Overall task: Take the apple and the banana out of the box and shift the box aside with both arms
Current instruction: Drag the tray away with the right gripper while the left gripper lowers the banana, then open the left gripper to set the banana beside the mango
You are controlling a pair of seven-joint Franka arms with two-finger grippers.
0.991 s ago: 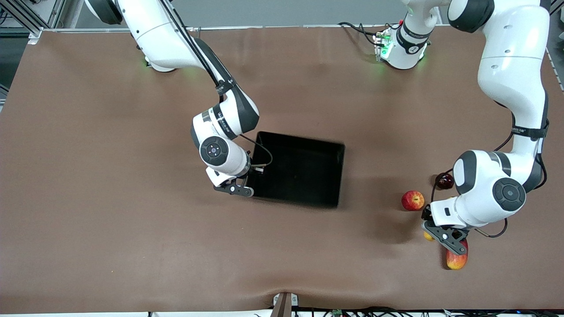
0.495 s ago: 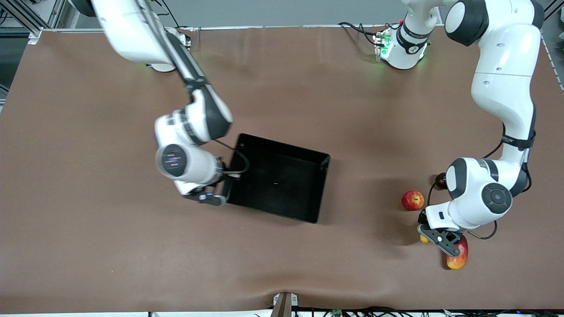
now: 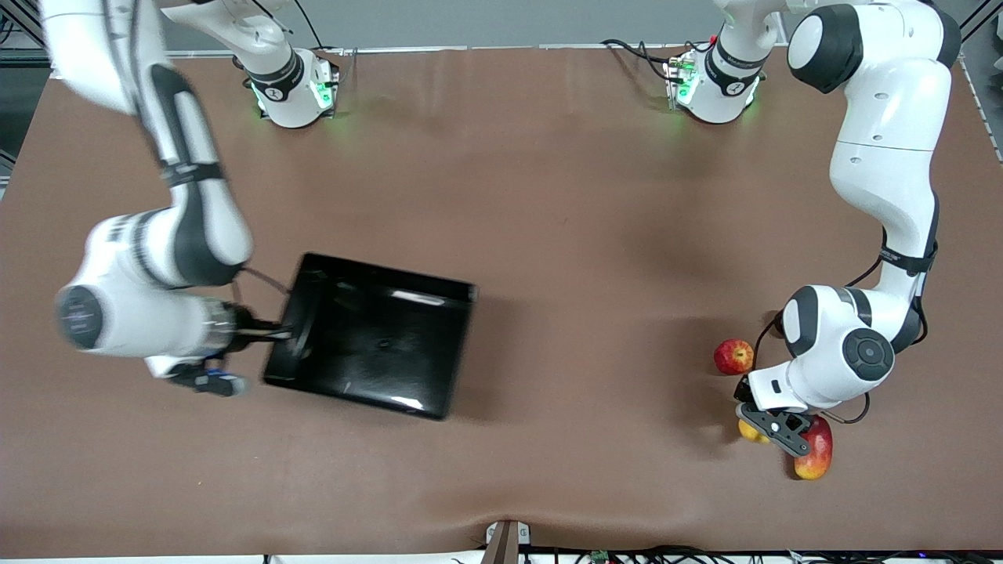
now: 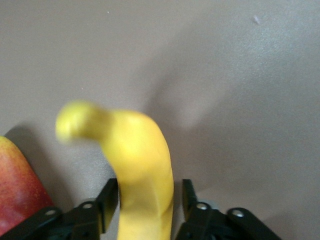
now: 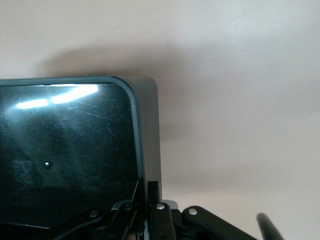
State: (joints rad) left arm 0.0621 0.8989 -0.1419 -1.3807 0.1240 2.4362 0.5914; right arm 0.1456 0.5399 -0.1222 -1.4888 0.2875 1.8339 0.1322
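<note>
The black box [image 3: 376, 345] is empty, and its rim also shows in the right wrist view [image 5: 142, 130]. My right gripper [image 3: 284, 335] is shut on the box's wall at the side toward the right arm's end of the table, as its own view shows [image 5: 152, 200]. The banana [image 3: 751, 431] lies on the table under my left gripper [image 3: 772, 429]. In the left wrist view the banana [image 4: 137, 160] runs between the open fingers [image 4: 107, 197], with a gap on one side. The apple [image 3: 734, 356] lies a little farther from the front camera than the banana.
A red-and-yellow mango [image 3: 815, 458] lies beside the banana, close against the left gripper, and also shows in the left wrist view [image 4: 17, 185]. The brown table [image 3: 595, 235] spreads wide between the box and the fruits. The arm bases stand at the table's back edge.
My right arm has carried the box from the table's middle toward the right arm's end. My left gripper has sunk a little over the banana.
</note>
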